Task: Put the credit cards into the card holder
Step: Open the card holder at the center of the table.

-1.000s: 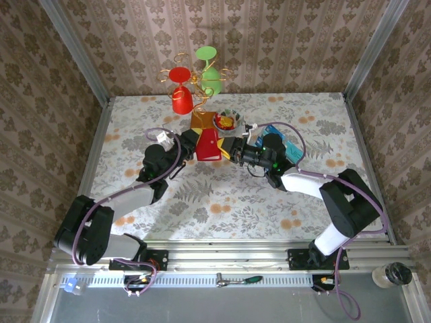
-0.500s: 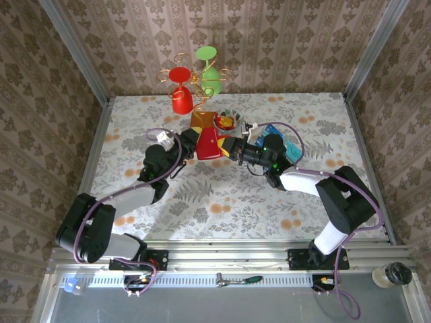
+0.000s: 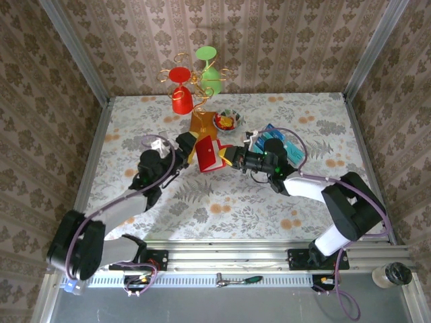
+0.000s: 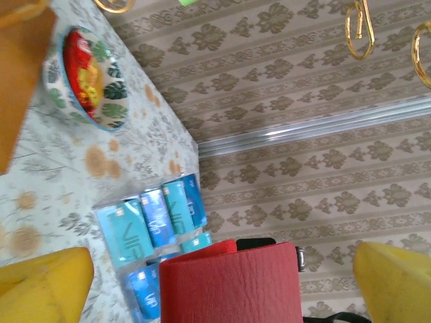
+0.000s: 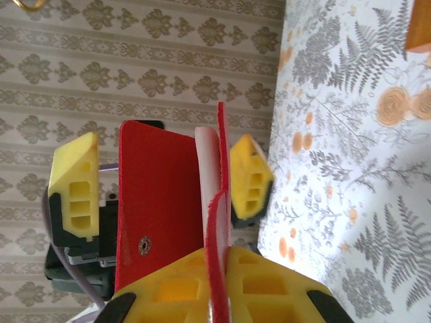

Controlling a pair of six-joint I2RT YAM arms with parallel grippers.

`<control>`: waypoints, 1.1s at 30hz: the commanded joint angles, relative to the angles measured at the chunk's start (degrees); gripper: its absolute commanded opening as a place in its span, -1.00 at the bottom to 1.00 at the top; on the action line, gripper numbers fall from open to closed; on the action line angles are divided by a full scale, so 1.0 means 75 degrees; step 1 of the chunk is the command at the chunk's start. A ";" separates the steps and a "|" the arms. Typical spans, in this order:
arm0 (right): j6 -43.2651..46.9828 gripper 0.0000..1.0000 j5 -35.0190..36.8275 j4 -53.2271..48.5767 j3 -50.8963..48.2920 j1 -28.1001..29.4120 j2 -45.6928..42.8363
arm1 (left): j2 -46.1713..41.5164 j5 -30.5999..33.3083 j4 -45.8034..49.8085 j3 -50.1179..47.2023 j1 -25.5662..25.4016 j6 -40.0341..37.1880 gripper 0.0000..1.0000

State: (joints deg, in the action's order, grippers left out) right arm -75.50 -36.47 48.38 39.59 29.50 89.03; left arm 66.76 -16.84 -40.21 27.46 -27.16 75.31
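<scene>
Top view: the card holder [image 3: 209, 153] is up between the two grippers at mid-table, tilted, just in front of the orange stand base [image 3: 201, 121] and the patterned bowl [image 3: 227, 121]. The right gripper [image 3: 227, 156] is clamped on its right edge, and the left gripper [image 3: 193, 146] sits at its left edge. The credit cards [image 3: 285, 142] are well apart from it, bunched on the table beyond the right wrist, none in the holder. Left wrist view: yellow fingers [image 4: 47, 286] are spread wide with the holder's red top edge in the gap, touching neither as far as I can see. The cards stand in rows beyond it. Right wrist view: its own fingers pinch one leaf of the holder edge-on, pale lining showing. The other leaf hangs away at an angle, snap stud visible, so the holder is part-open in a V. The left fingers straddle both leaves, clear of them. My read: this is the open-the-holder step, no card loaded yet. The next move calls for the left to close on the free leaf alone and draw it out to expose the pocket, or else go for a card. For now the right holds its pinch. The leaf is thin and could slip.
</scene>
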 commanded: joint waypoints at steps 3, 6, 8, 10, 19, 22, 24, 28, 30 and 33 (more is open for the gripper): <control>0.0853 -1.00 0.0212 -0.1007 -0.0324 -0.0030 -0.0531 | -0.1605 0.0099 0.4574 0.0724 0.0283 -0.2750 1.00; 0.1074 -1.00 0.0441 -0.1363 -0.0527 -0.0006 -0.0634 | -0.1643 0.0781 0.6768 0.1730 0.0068 -0.4042 1.00; 0.1165 -1.00 0.0604 -0.1538 -0.0663 0.0014 -0.0701 | -0.1324 0.1244 0.7821 0.2462 -0.0323 -0.4748 1.00; 0.1292 -1.00 0.0810 -0.1778 -0.0739 0.0083 -0.0759 | -0.0830 0.1907 0.8606 0.3213 -0.0831 -0.5348 1.00; 0.1701 -1.00 0.1566 -0.2624 -0.0778 0.0432 -0.0906 | 0.1472 0.3507 1.0145 0.5537 -0.2527 -0.6548 1.00; 0.1684 -1.00 0.1647 -0.2674 -0.0813 0.0438 -0.0925 | 0.1985 0.3813 1.0432 0.5877 -0.2772 -0.6731 1.00; 0.1688 -1.00 0.1705 -0.2695 -0.0832 0.0439 -0.0949 | 0.2262 0.3993 1.0610 0.5970 -0.2915 -0.6818 1.00; 0.1680 -1.00 0.1886 -0.2786 -0.0912 0.0430 -0.1042 | 0.2515 0.4326 1.0784 0.5759 -0.3063 -0.6784 1.00; 0.1679 -1.00 0.1992 -0.2840 -0.0965 0.0427 -0.1098 | 0.2426 0.4451 1.0700 0.5467 -0.3073 -0.6710 1.00; 0.1684 -1.00 0.2115 -0.2858 -0.1068 0.0404 -0.1143 | 0.2334 0.4694 1.0643 0.5033 -0.3040 -0.6642 1.00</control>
State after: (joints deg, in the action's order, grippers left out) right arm -64.18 -23.09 27.57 32.69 32.53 82.24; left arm 85.47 14.52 37.39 67.55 -49.95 26.06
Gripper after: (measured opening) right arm 0.058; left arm 0.999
